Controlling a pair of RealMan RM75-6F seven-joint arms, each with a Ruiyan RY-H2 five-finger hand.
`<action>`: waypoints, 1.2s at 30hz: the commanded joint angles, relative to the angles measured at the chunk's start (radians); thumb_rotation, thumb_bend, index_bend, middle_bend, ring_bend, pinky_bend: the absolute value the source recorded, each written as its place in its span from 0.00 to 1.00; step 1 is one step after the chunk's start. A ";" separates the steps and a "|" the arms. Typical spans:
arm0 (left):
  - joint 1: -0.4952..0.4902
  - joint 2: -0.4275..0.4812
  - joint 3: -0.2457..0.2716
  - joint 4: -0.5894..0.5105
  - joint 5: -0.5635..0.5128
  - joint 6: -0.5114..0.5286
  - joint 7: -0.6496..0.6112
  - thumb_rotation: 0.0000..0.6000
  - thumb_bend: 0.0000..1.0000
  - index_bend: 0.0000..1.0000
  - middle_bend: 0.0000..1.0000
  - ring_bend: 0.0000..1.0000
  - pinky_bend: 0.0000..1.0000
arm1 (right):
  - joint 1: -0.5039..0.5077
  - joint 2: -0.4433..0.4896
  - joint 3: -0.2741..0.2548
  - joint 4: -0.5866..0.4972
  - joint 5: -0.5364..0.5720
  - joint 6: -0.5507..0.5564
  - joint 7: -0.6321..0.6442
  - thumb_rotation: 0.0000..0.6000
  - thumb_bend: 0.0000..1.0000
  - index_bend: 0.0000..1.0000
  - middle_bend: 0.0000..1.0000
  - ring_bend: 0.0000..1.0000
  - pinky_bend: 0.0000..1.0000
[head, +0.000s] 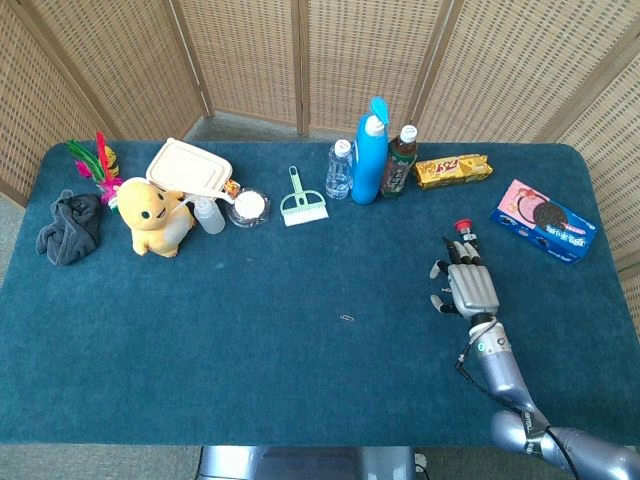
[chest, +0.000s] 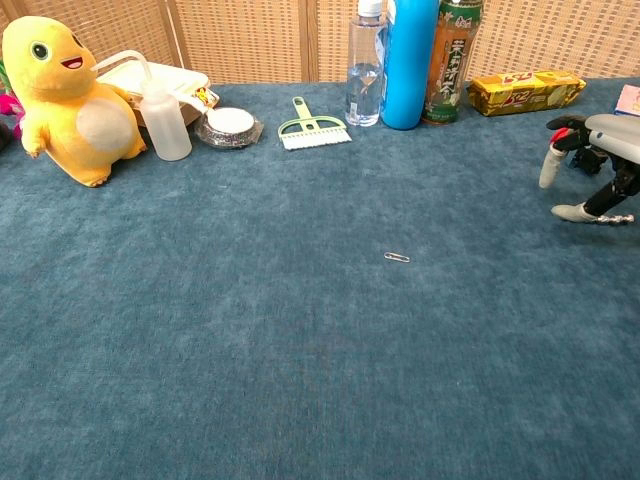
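Beyond the hand (head: 470, 288) stand four bottles (head: 369, 150), two snack packs (head: 452, 170), one brush (head: 299, 203), one plush toy (head: 152, 216)

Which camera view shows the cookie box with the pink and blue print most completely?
The head view: the cookie box lies whole near the table's right edge, beyond the right hand. The chest view shows only its corner at the frame edge.
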 joint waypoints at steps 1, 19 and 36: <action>0.000 0.000 0.000 -0.001 0.001 0.000 0.001 1.00 0.36 0.00 0.00 0.00 0.05 | 0.009 -0.001 0.003 0.014 0.019 -0.009 -0.015 1.00 0.33 0.45 0.00 0.00 0.00; 0.002 0.001 0.001 -0.001 0.003 0.003 -0.003 1.00 0.36 0.00 0.00 0.00 0.05 | 0.009 -0.003 -0.026 0.052 0.077 -0.032 -0.038 1.00 0.33 0.47 0.00 0.00 0.00; 0.003 0.003 0.002 0.001 0.006 0.005 -0.011 1.00 0.36 0.00 0.00 0.00 0.05 | 0.018 -0.024 -0.031 0.101 0.071 -0.027 -0.029 1.00 0.38 0.50 0.00 0.00 0.00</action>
